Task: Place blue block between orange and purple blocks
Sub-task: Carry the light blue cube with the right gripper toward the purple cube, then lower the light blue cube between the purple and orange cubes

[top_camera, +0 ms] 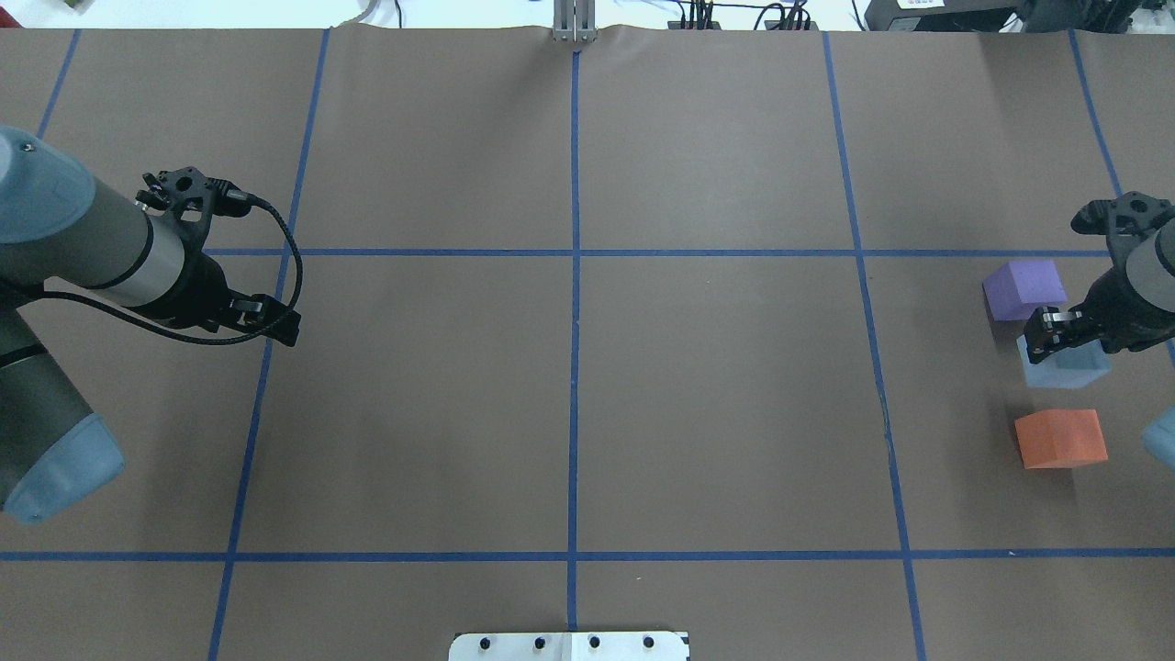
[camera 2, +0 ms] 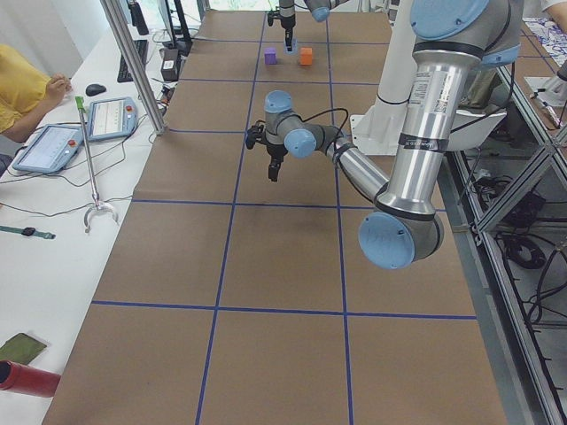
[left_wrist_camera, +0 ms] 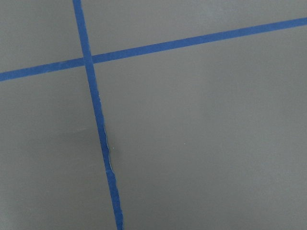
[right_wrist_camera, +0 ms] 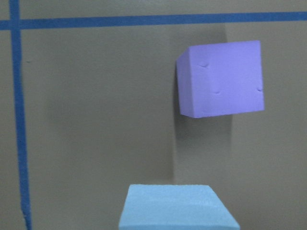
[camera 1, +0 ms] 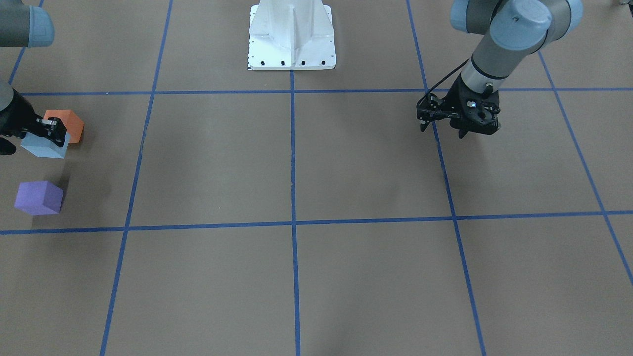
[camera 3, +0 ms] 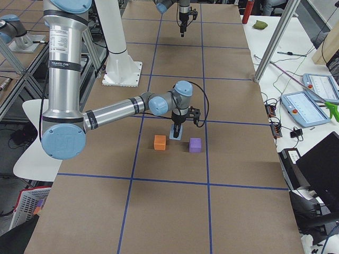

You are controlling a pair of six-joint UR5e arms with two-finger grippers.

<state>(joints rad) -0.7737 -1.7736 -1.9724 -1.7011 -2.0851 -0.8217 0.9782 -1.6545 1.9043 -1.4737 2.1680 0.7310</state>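
While the left arm (top_camera: 83, 248) hung over the taped table (top_camera: 569, 413), well apart from the work, the left gripper (camera 1: 465, 129) carried nothing, and its jaws stood wide apart. At the table's right end, the right gripper (top_camera: 1056, 338) looked clamped on the blue block (top_camera: 1069, 367). That block was held above the gap, with the purple block (top_camera: 1023, 289) on its far side and the orange block (top_camera: 1060, 439) on its near side, touching neither. It hung clear of the table. I judged the placing step still under way. The next move, I reckoned, called for lowering the block straight down, still held, so that neither neighbour got nudged.
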